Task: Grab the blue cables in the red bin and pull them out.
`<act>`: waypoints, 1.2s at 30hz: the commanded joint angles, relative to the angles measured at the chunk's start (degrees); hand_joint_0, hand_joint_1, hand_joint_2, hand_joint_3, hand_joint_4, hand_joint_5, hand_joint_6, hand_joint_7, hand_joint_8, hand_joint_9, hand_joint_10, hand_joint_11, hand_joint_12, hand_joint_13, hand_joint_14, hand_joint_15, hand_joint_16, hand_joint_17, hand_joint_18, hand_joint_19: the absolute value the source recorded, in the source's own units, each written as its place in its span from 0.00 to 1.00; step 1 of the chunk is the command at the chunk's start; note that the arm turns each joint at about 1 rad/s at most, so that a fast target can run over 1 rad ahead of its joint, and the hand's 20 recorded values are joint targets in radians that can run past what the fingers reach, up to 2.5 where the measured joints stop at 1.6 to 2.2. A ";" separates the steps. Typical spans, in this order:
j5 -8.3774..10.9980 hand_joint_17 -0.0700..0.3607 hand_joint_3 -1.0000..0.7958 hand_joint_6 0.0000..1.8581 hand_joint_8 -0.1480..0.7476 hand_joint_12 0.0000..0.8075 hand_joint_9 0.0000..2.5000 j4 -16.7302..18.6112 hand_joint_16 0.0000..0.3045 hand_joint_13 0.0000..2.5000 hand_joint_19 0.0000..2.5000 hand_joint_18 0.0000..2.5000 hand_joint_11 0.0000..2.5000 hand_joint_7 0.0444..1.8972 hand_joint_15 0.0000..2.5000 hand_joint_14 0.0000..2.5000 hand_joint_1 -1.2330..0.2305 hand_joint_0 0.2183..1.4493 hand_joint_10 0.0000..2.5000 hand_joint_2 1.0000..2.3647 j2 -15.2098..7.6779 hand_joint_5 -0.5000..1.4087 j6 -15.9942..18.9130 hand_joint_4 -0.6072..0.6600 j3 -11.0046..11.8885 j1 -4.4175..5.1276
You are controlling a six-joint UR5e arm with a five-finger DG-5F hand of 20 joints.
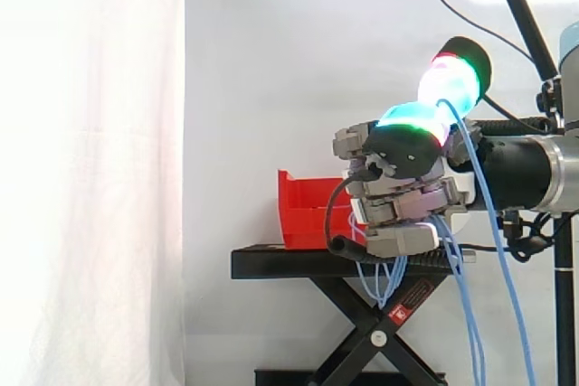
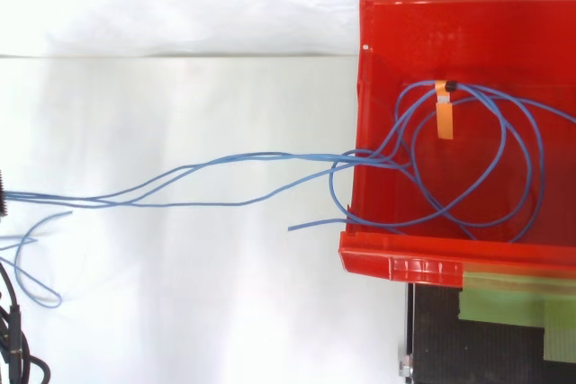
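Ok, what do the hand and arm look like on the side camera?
The hand is built of grey, blocky segments. Its thick pads have black caps and glow cyan, green and white with touches of red. The arm behind it is black, then silver-grey.

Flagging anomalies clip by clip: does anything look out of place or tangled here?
Nothing damaged. The blue cables are half out: strands stretch over the red bin wall toward the hand gripping them, while tangled loops with an orange tag lie inside the bin. Expected mid-pull.
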 commanded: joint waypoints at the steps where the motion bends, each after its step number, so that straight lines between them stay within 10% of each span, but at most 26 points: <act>1: -0.09 0.37 0.00 0.64 0.38 0.34 0.40 0.06 0.13 0.48 0.44 0.38 0.53 0.20 0.52 0.52 0.23 0.62 0.65 0.00 0.00 0.58 0.00 0.49 0.05 0.00; 36: 0.08 0.40 0.12 0.73 0.38 0.34 0.48 0.06 0.15 0.52 0.44 0.41 0.62 0.21 0.56 0.53 0.22 0.61 0.46 0.01 0.00 0.57 0.00 0.52 0.05 0.00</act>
